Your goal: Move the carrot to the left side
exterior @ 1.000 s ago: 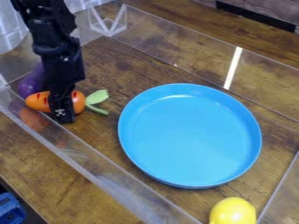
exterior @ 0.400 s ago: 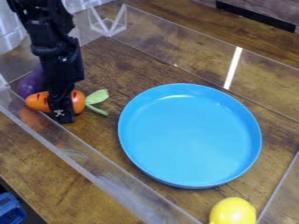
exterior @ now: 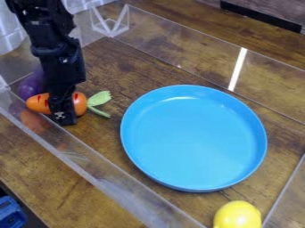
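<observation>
The orange carrot (exterior: 43, 103) lies on the wooden table at the far left, its light green leafy top (exterior: 99, 101) pointing right toward the blue plate. My black gripper (exterior: 62, 110) comes straight down over it, shut on the carrot's middle, with the fingertips at table level. The arm hides part of the carrot's body.
A purple eggplant (exterior: 27, 88) sits just behind the carrot at the left edge. The large blue plate (exterior: 194, 135) fills the middle right. A yellow lemon (exterior: 237, 215) rests at the bottom right. Clear plastic walls (exterior: 84, 165) ring the work area.
</observation>
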Robot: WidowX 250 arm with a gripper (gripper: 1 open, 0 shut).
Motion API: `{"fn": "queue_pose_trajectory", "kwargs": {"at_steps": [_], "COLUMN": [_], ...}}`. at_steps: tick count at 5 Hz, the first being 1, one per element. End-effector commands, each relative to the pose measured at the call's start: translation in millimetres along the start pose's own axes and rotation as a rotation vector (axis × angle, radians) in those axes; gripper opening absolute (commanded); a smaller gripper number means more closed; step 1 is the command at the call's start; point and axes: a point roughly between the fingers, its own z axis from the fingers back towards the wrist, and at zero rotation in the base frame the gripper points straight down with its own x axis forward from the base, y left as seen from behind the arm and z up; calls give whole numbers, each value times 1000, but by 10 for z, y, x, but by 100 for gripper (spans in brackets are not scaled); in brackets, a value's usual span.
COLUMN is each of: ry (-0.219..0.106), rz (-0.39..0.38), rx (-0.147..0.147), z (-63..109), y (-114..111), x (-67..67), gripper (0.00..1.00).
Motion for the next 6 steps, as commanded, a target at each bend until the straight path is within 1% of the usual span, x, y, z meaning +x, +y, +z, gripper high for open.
{"fn": "queue_pose_trajectory", "kwargs": {"at_steps": [1, 4, 6], "ry": [-10, -20, -49], "rz": [11, 2, -2], "rx": [18, 19, 22], "z": [77, 72, 65], "y": [22, 27, 75], "x": [-116, -122, -100], "gripper": [0, 0, 0]}}
